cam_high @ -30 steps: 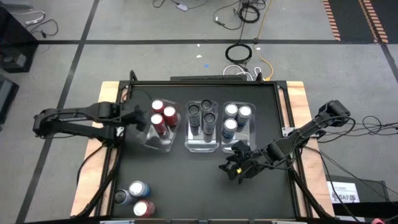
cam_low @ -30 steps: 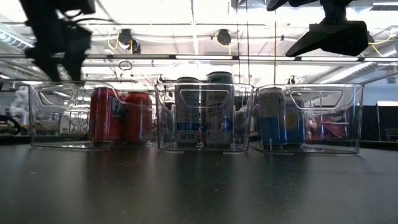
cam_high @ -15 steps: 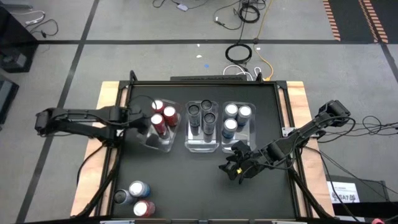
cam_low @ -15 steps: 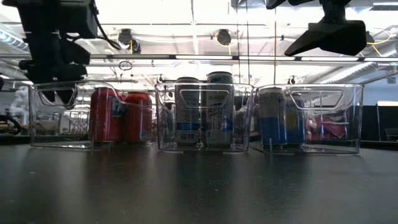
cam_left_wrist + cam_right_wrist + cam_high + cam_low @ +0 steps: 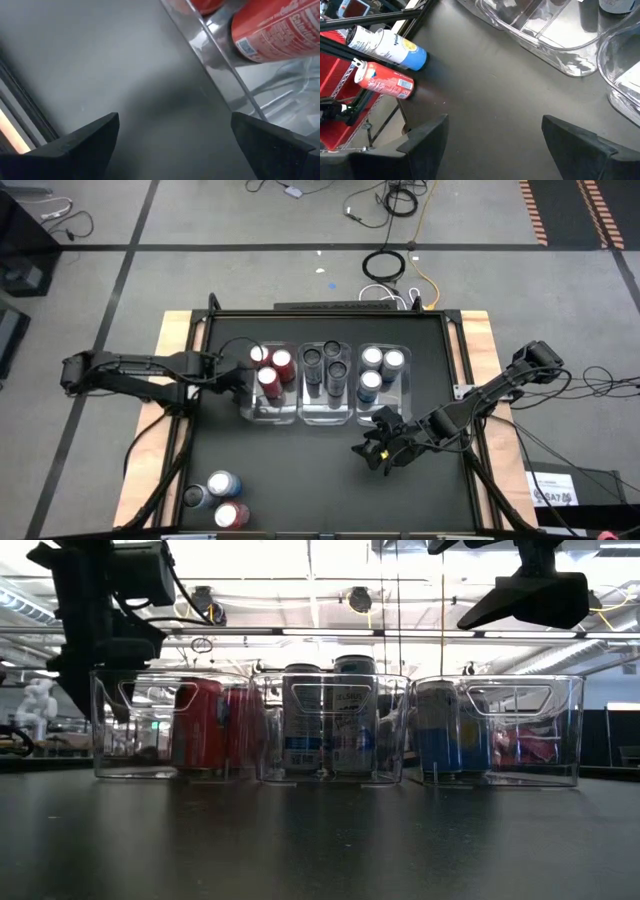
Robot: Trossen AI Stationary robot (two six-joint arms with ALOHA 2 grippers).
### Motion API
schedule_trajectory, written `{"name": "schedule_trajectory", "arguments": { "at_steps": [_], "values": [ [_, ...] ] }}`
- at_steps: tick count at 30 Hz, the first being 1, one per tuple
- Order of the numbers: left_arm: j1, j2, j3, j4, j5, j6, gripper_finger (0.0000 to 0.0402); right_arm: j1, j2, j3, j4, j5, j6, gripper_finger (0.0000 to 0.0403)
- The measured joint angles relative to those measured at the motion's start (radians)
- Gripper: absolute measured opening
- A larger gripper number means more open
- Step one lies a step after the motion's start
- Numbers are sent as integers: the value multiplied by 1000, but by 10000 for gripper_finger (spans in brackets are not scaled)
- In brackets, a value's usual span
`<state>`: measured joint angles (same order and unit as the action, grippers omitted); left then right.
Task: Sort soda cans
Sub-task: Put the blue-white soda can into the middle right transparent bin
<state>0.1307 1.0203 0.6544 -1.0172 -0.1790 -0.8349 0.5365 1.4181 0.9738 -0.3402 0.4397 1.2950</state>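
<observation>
Three clear bins stand in a row at the table's middle. The left bin (image 5: pixel 270 385) holds three red soda cans (image 5: pixel 268 377). The middle bin (image 5: pixel 326 385) holds dark cans (image 5: pixel 337 368), and the right bin (image 5: pixel 380 385) holds silver-blue cans (image 5: pixel 369 380). A blue can (image 5: pixel 222 483), a dark can (image 5: pixel 195 497) and a red can (image 5: pixel 231 515) stand loose at the near left. My left gripper (image 5: pixel 233 383) (image 5: pixel 175 120) is open, pointing down at the left bin's left wall. My right gripper (image 5: pixel 375 448) (image 5: pixel 495 120) hangs open above the table, in front of the right bin. My left gripper comes from above, its open fingers pointing down beside the left bin. One finger (image 5: pixel 265 142) meets the outside of the bin's clear left wall (image 5: pixel 232 92) with its side. The bin stands flat on the table, against the middle bin.
Bare black tabletop (image 5: pixel 300 470) lies between the bins and the near edge. The right wrist view shows the loose blue can (image 5: pixel 387 47) and the loose red can (image 5: pixel 385 82) near the table's left rail. Cables lie on the floor beyond the far edge.
My left gripper has come down and gone toward the table's right edge, tipping more steeply downward and staying open. The left bin with its red cans has slid along the table toward the right and now stands against the middle bin.
</observation>
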Motion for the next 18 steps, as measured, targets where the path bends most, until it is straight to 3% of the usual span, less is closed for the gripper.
{"name": "schedule_trajectory", "arguments": {
  "at_steps": [5, 9, 14, 18],
  "values": [
    [0, -3, 10, -35, -8, -14, 393, 0, 0, 0, 0, 0, -7, 311],
    [0, -6, 53, -78, -81, -14, 393, 0, 0, 0, 0, 0, -16, 311],
    [0, -10, 174, -218, -194, -41, 393, 0, 0, 0, -1, -2, -17, 311],
    [0, -11, 297, -244, -186, -15, 393, 0, 0, 0, -1, -23, -24, 311]
  ]
}}
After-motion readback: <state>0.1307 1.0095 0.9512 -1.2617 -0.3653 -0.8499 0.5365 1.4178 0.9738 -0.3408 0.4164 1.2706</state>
